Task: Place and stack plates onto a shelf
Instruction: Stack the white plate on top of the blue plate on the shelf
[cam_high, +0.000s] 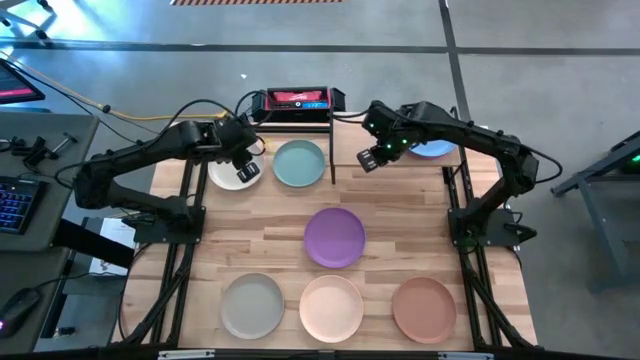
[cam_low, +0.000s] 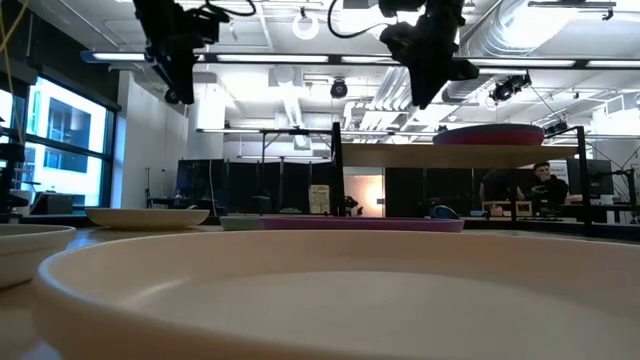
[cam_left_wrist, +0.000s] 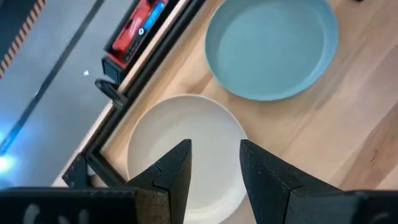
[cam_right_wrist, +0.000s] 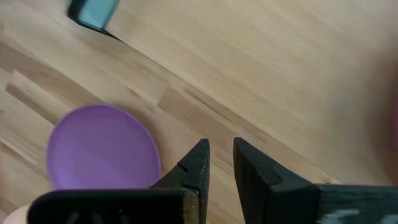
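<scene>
Landmark: purple plate (cam_high: 334, 237), mid-table (cam_high: 260, 245).

Nearer than it, along the table's front edge: grey-beige plate (cam_high: 252, 305), peach plate (cam_high: 331, 307), terracotta plate (cam_high: 424, 307), all apart.

Beyond it: pale teal plate (cam_high: 299, 163) and cream plate (cam_high: 234, 170), side by side. Left gripper (cam_high: 247, 170) hung over the cream plate, jaws part open, nothing in them.

Beyond and to the right of it: shelf (cam_high: 385, 170), with plates already stacked at its far end, blue plate (cam_high: 434, 149) on top. Right gripper (cam_high: 366, 160) hung above the shelf, jaws narrow, empty.

Risk: cream plate lay close to the table's far edge; a skewed descent could push it off. Shallow rim may slip from the jaws.
</scene>
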